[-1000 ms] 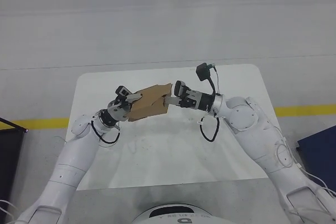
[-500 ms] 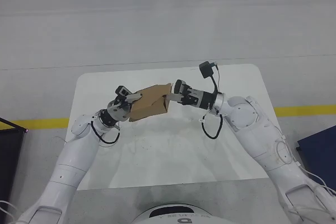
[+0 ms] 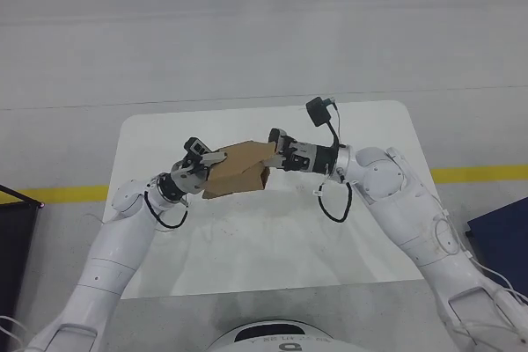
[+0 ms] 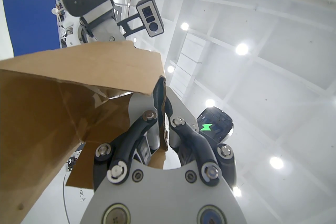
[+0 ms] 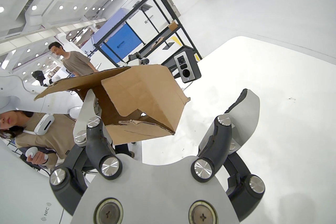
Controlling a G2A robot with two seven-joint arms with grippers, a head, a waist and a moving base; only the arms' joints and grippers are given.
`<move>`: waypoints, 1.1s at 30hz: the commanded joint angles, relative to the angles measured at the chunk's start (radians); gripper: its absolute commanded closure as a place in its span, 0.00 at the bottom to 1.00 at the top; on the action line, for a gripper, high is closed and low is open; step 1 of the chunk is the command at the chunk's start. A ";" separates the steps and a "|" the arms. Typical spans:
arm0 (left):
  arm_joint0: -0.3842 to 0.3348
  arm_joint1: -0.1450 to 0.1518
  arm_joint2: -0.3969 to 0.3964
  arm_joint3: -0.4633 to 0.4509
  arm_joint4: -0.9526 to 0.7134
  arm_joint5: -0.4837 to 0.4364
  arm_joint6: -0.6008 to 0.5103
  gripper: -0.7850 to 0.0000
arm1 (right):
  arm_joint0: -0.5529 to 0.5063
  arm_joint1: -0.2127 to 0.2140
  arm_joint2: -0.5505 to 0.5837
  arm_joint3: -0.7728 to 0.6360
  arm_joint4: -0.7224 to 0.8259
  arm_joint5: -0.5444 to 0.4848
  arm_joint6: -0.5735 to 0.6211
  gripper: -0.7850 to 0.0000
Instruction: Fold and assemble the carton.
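1. We see the carton (image 3: 238,167) held over the table (image 3: 246,255), just above the middle of the top view frame. It is half opened and its flaps are loose.
2. Our left gripper (image 4: 164,104) is clamped on a flap edge at the carton's left end, with cardboard pinched between its fingers (image 4: 157,91).
3. Our right gripper (image 5: 168,101) is spread wide at the right end and grips nothing. One finger lies against a panel and the other is clear of it.
4. We judge the step in hand to be squaring the carton: keep the left pinch firm and push the right finger along a crease, not mid-panel.
5. Pressing too hard could buckle the cardboard or tear the pinched flap.
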 commanded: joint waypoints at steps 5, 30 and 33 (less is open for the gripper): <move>0.003 -0.002 0.001 -0.007 0.008 -0.003 0.013 1.00 | 0.010 0.002 -0.009 -0.009 -0.007 -0.028 0.050 0.00; 0.015 -0.009 -0.021 -0.024 0.036 -0.066 0.091 1.00 | -0.011 0.006 0.010 -0.011 -0.007 0.003 -0.032 0.00; 0.019 -0.011 -0.026 -0.027 0.009 -0.068 0.082 1.00 | -0.035 0.009 0.040 0.006 0.014 -0.012 -0.081 0.00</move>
